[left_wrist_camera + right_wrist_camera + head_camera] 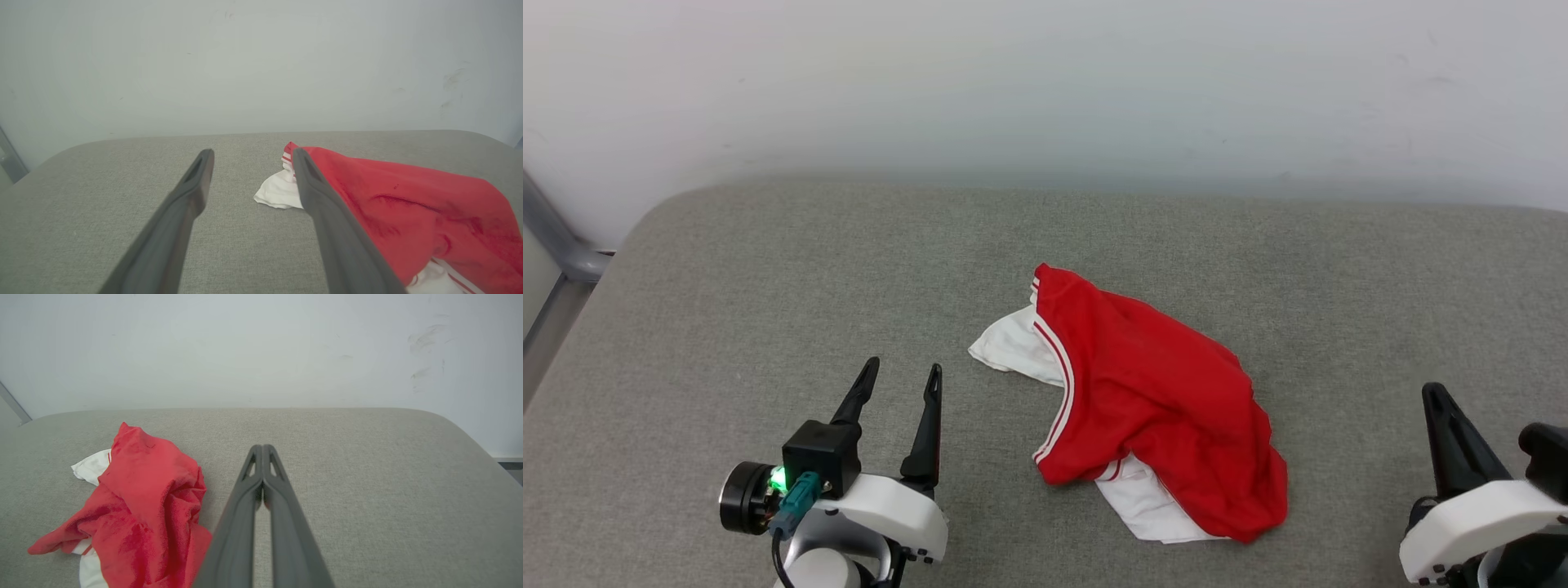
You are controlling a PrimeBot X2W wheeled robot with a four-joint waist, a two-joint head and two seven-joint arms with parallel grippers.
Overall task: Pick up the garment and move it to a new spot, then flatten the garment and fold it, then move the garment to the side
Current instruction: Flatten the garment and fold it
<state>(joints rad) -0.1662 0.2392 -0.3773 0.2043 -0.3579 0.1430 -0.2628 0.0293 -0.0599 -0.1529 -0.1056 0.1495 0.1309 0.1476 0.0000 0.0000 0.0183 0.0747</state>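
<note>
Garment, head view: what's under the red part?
White sleeve fabric sticks out from under the crumpled red garment at its upper-left edge and near its lower edge. The grey cushioned surface lies beneath. Whatever else the red folds cover cannot be seen.

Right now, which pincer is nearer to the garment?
Left. The left pincer is close beside the garment, at its white sleeve; the right pincer stands farther off on the other side.

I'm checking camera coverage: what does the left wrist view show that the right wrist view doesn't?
Left wrist: the left gripper, fingers spread open, with the garment to their right. Right wrist: the right gripper, fingers shut together and empty, with the garment to their left. Both: the crumpled red garment lying on the grey cushion before a pale wall.
</note>
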